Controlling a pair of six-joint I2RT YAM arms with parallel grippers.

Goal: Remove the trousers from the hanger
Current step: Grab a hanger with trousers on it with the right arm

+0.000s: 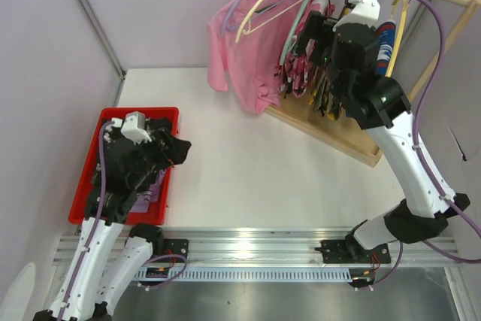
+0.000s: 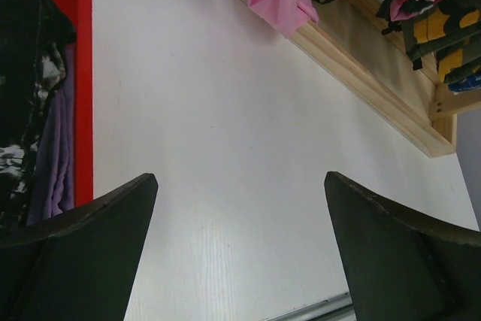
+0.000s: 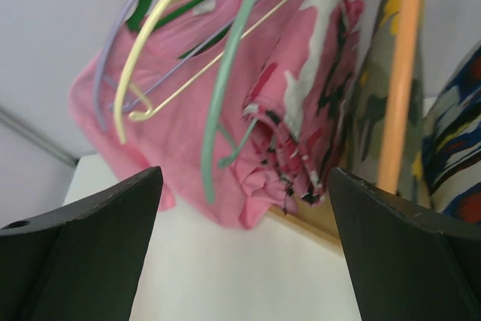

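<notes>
Pink-and-black camouflage trousers hang folded over a mint-green hanger on the wooden rack. Yellow-olive camouflage trousers hang to their right behind an orange hanger, and blue, white and red print trousers hang at the right edge. In the top view the pink camouflage pair hangs just left of my right gripper, which is open and empty close in front of it. My left gripper is open and empty beside the red tray, well above the table.
A plain pink T-shirt hangs on yellow and purple hangers at the left of the rack. The rack's wooden base lies across the back right of the table. The tray holds dark and purple clothes.
</notes>
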